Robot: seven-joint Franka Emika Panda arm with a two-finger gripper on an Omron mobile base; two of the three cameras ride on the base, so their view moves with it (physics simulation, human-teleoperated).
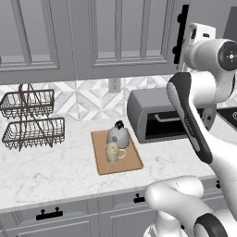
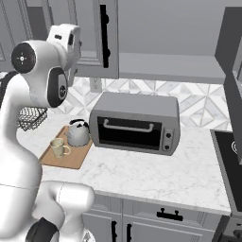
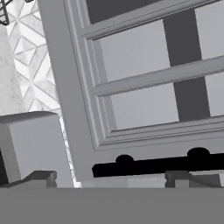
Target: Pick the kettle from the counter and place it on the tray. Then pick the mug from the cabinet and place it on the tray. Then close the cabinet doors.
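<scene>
Kettle (image 1: 118, 135) and mug (image 1: 112, 152) both sit on the tray (image 1: 132, 165) on the counter (image 1: 51, 166) (two steps done); cabinet door (image 2: 106, 40) stands shut, claw (image 3: 109, 178) released beside its handle (image 3: 162, 165), closing the other left

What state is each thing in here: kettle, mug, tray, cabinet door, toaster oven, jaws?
Squat silver-grey kettle: upright on tray.
Pale beige mug: upright on tray, in front of kettle.
Light-brown wooden tray: flat on counter.
Grey panelled cabinet door: shut.
Grey toaster oven: door shut.
Gripper: jaws open, at door's black handle.
</scene>
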